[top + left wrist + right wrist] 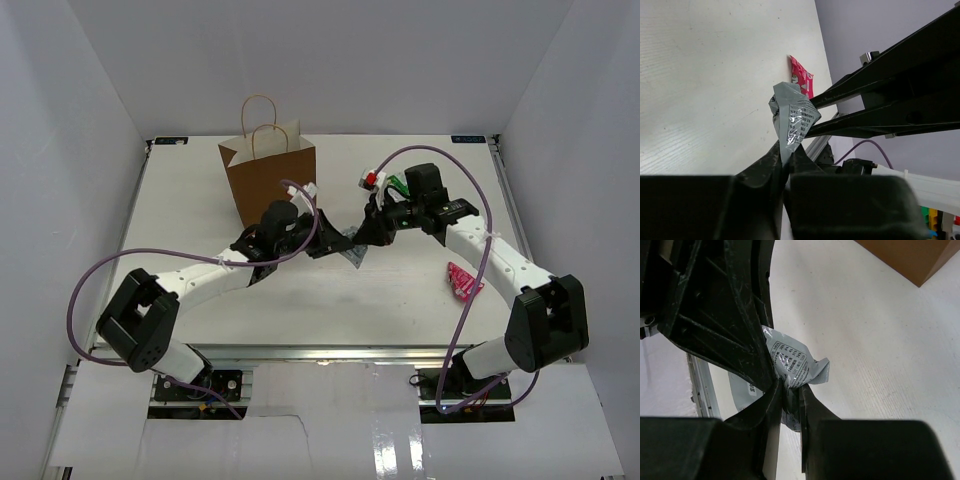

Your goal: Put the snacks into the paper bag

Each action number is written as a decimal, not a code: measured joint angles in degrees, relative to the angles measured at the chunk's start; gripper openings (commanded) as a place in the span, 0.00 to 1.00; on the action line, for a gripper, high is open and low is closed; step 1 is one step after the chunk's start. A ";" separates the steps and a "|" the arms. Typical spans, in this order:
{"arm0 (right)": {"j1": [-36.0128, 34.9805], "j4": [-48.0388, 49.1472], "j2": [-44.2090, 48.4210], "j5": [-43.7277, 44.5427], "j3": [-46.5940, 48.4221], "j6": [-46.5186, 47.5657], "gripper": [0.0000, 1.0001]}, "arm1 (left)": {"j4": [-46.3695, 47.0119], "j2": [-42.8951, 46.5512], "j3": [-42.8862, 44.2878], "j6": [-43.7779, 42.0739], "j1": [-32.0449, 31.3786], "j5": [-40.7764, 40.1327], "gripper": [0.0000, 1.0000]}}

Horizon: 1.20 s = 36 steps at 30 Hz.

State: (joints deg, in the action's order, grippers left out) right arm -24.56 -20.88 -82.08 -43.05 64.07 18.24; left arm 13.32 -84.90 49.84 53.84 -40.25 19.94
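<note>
Table (400,300) centre: silver packet (792,117), both jaws

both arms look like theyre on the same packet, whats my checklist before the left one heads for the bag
1. Left gripper pinching the silver packet: ok.
2. Right gripper free of that packet: not ok, it looks shut on the same one.
3. Paper bag upright, mouth facing up: ok.
4. Packet lifted off the table: ok.
5. Other snacks out of the path: ok, the red packet lies apart, beside the right arm.
</note>
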 measured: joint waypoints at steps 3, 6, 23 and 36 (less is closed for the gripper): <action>-0.02 -0.04 0.02 -0.04 0.00 0.15 0.19 | 0.22 0.11 0.00 -0.70 -0.02 -0.09 0.00; -0.20 0.02 0.04 -0.39 0.04 0.26 0.54 | -0.04 0.81 -0.28 -1.77 -0.09 -0.52 0.00; 6.43 -7.45 0.61 -1.84 18.16 15.74 0.96 | -29.55 18.91 17.03 -28.63 11.87 -23.58 0.00; 11.98 -9.84 3.30 -3.93 10.01 17.33 0.96 | -28.48 7.61 36.09 -61.75 28.30 -9.09 0.00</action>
State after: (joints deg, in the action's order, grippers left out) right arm -12.58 -30.72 -78.78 -46.98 74.08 35.57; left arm -15.16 -77.30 85.93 -7.90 -11.94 10.85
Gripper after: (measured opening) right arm 0.963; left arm 0.018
